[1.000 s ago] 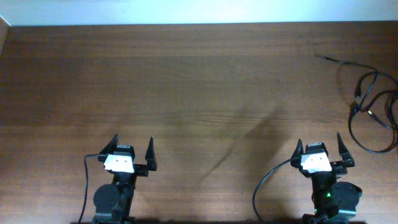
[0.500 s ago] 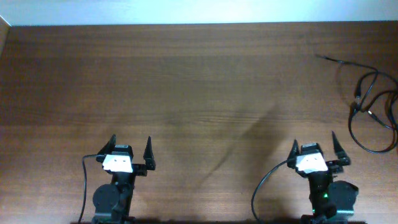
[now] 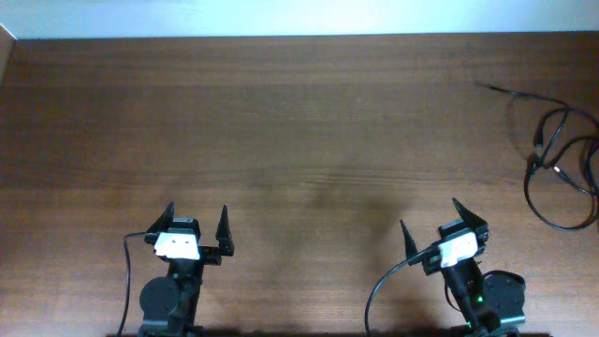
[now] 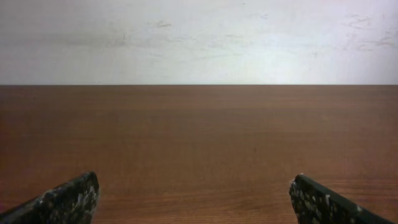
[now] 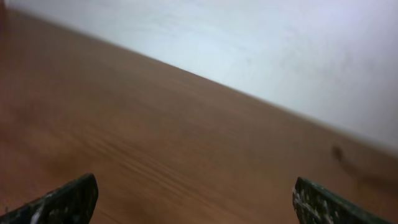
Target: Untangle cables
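Note:
The cables [image 3: 559, 165] lie in loose overlapping black loops at the far right of the brown table, with small light plug ends; one end trails off toward the back. My left gripper [image 3: 197, 223] is open and empty near the front left; its wrist view shows only bare table between its fingertips [image 4: 68, 198]. My right gripper [image 3: 442, 222] is open and empty at the front right, turned to the left, well short of the cables. Its wrist view is blurred and shows bare wood and one dark smudge [image 5: 337, 152] at the far right.
A pale wall [image 3: 299, 17] runs along the table's far edge [image 3: 299, 37]. Thicker black arm cables [image 3: 393, 276] curve beside each arm base at the front.
My right gripper has moved left and swung counterclockwise, now angled toward the left. The left arm and the cables have not moved.

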`<control>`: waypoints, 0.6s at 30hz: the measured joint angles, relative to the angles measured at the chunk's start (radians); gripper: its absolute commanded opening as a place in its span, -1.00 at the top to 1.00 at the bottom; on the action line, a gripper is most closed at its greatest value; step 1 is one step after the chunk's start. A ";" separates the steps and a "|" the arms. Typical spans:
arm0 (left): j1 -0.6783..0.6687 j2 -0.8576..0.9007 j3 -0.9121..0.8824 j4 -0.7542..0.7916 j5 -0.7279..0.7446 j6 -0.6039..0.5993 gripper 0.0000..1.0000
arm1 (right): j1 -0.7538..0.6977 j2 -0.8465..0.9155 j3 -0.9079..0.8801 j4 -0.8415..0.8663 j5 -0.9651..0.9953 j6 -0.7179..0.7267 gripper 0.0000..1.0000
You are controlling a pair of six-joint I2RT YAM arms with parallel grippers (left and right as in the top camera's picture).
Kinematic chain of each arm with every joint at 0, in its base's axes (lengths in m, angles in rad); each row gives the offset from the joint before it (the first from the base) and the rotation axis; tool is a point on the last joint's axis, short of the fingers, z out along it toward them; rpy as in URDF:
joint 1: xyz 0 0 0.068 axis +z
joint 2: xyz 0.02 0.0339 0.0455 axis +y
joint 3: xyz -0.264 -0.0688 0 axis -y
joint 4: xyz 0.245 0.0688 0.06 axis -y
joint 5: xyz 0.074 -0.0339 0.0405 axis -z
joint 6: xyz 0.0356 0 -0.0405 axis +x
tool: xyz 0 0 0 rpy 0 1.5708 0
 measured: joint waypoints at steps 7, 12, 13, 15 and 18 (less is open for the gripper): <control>0.000 0.000 0.000 0.000 0.000 0.000 -0.97 | 0.000 0.000 0.000 -0.003 0.042 0.196 -0.98; 0.000 0.000 0.000 0.000 0.000 0.000 -0.97 | 0.000 0.000 0.000 -0.003 0.042 0.207 -0.97; 0.000 0.000 0.000 0.000 0.000 0.000 -0.97 | 0.000 0.000 0.000 -0.003 0.042 0.208 -0.97; 0.000 0.000 0.000 0.000 0.000 0.000 -0.97 | 0.000 0.000 0.000 -0.003 0.042 0.209 -0.97; 0.000 0.000 0.000 0.000 0.000 0.000 -0.97 | 0.000 0.000 0.000 -0.003 0.042 0.209 -0.98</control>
